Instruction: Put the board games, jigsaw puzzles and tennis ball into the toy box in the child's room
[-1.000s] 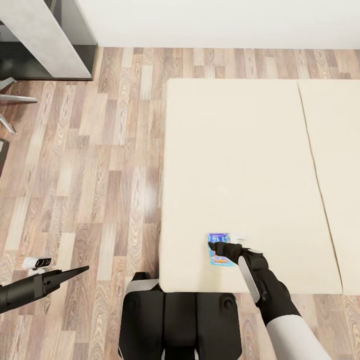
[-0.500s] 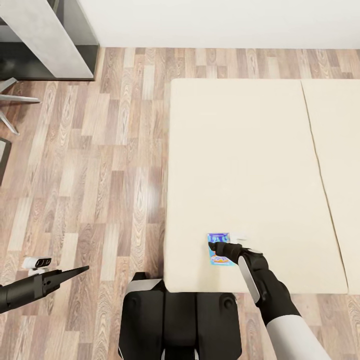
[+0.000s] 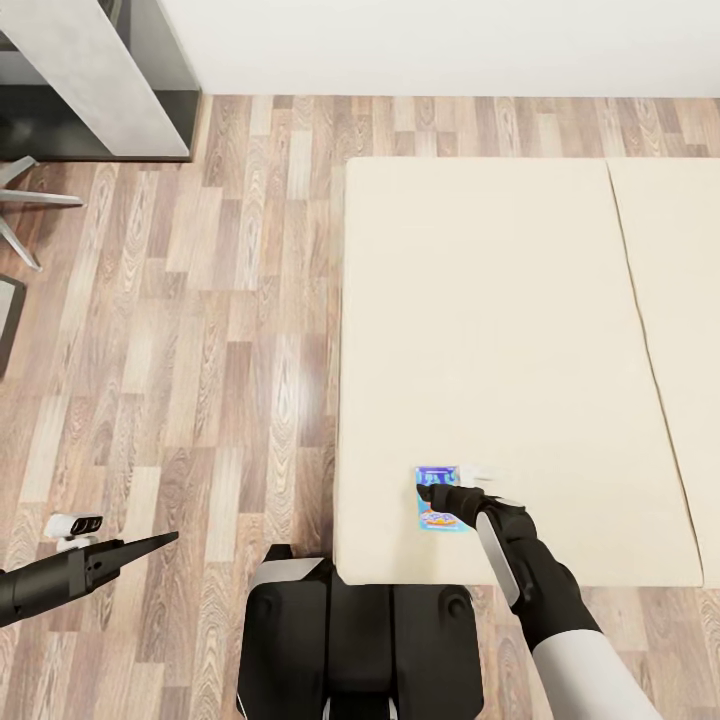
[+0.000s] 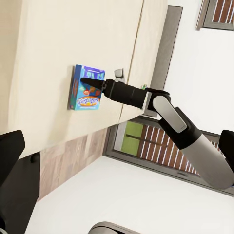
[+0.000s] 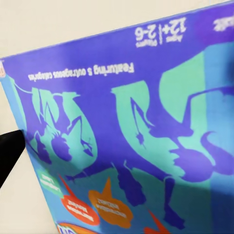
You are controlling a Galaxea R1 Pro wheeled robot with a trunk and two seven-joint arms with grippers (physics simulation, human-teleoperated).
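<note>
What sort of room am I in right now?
Probably a bedroom: a wide cream bed on wood-plank floor, a grey desk in the corner, and a blue board game carton held above the bed in the right claw.

From my left wrist I see my right gripper (image 4: 85, 81) holding the blue board game (image 4: 86, 93) above the cream bed (image 4: 58, 53) near its edge.

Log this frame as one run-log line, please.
right tool: holding blue printed game carton | carton: held above cream bed, near edge | left tool: open, over wood-plank floor
</note>
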